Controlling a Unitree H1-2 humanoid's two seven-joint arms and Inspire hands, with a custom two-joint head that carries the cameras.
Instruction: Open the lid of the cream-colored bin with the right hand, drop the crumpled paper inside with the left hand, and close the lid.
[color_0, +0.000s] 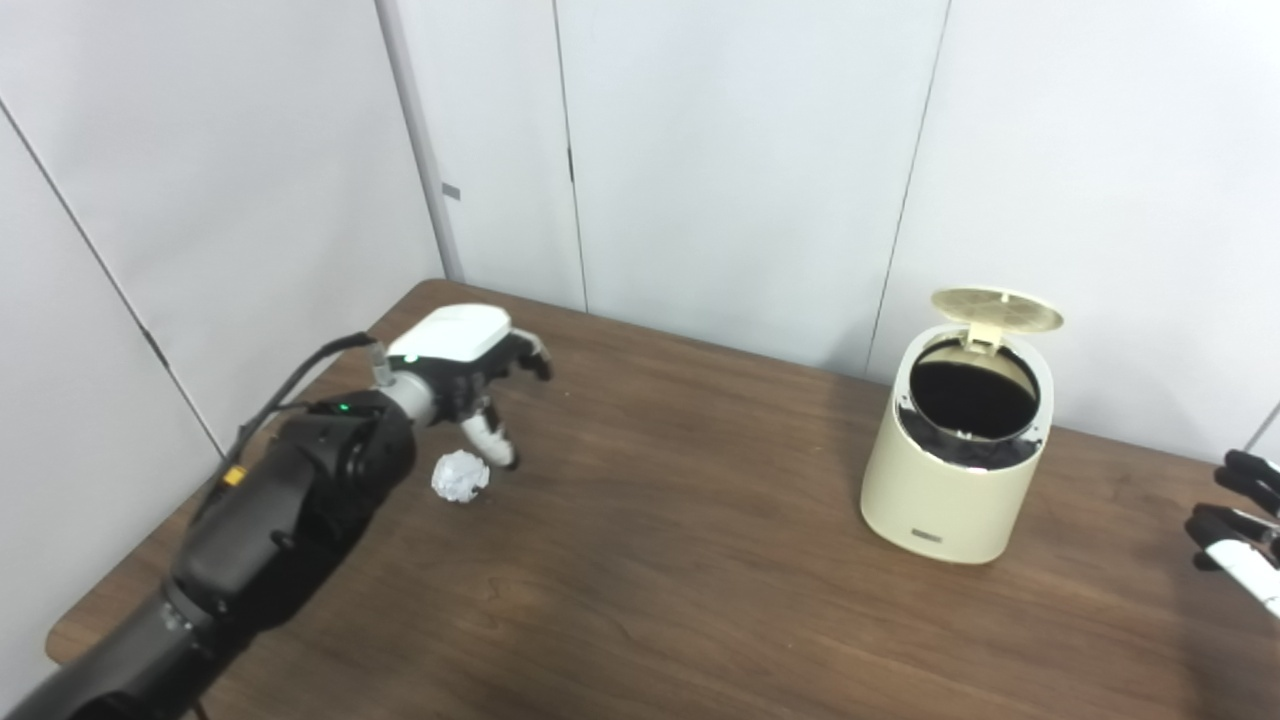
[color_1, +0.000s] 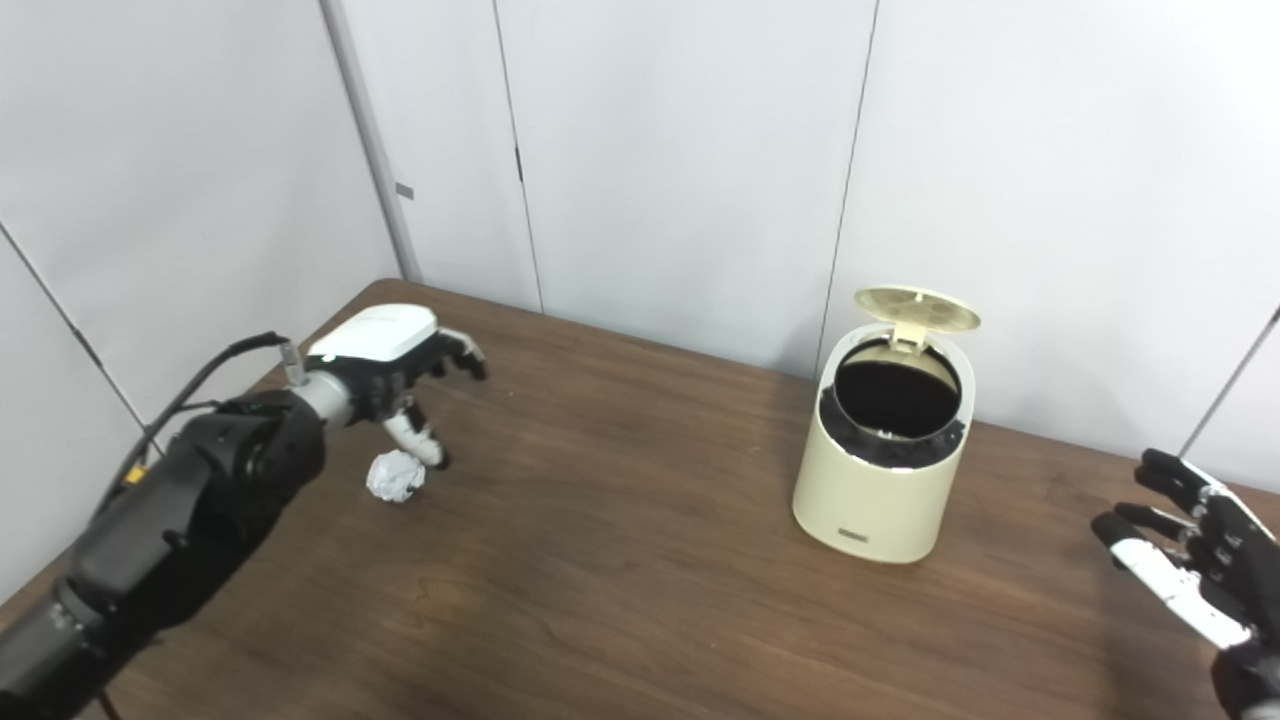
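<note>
Reaching with our left hand, fingers spread and empty, we hover just above the paper ball, far left of the bin, whose lid stands open; our right hand waits with fingers apart, right of the bin.

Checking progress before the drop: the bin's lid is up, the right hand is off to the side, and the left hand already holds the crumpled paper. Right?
Not quite. In the left eye view the crumpled paper lies on the table beneath the open left hand, not held. The bin lid is up, and the right hand is off to the side.
</note>
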